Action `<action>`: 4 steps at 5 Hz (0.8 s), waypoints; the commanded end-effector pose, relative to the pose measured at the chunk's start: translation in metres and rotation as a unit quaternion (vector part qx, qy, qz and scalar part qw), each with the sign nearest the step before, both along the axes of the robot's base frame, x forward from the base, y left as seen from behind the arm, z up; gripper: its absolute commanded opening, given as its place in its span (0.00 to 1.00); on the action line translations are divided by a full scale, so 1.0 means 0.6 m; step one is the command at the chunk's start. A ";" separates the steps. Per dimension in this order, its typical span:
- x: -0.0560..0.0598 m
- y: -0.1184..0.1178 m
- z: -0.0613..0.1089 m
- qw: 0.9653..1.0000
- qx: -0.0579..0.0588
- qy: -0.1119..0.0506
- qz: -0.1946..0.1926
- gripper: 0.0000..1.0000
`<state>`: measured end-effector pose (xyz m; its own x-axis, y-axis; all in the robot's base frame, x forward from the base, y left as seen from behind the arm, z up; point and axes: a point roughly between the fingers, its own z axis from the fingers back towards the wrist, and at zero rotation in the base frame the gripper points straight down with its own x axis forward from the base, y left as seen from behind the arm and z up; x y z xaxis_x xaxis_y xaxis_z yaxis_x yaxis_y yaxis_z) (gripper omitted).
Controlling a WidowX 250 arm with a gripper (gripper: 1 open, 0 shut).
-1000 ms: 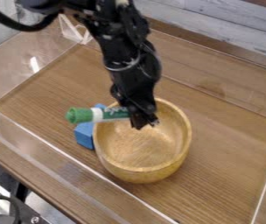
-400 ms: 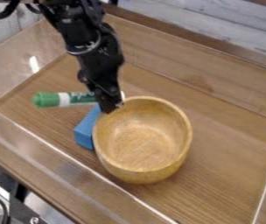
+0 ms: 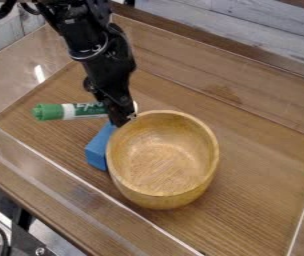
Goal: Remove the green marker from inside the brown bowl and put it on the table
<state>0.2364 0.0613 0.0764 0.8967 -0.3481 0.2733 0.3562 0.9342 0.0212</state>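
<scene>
Claw (image 3: pixel 113 108) is clamped on the green marker (image 3: pixel 61 111), holding it level just left of the brown bowl (image 3: pixel 164 158), so next it should lower onto the bare surface (image 3: pixel 235 90) and let go.

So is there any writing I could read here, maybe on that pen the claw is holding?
Green marker, held by the claw: green lettering shows on its white barrel, too small and blurred to read.
Brown bowl: no text.
Blue block: no text.
Table: no text.
</scene>
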 end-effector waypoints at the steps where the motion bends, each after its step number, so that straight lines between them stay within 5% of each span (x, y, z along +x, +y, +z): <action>1: 0.008 0.011 0.017 1.000 0.006 -0.021 0.006 0.00; 4: 0.007 0.027 0.012 1.000 0.004 -0.019 0.012 0.00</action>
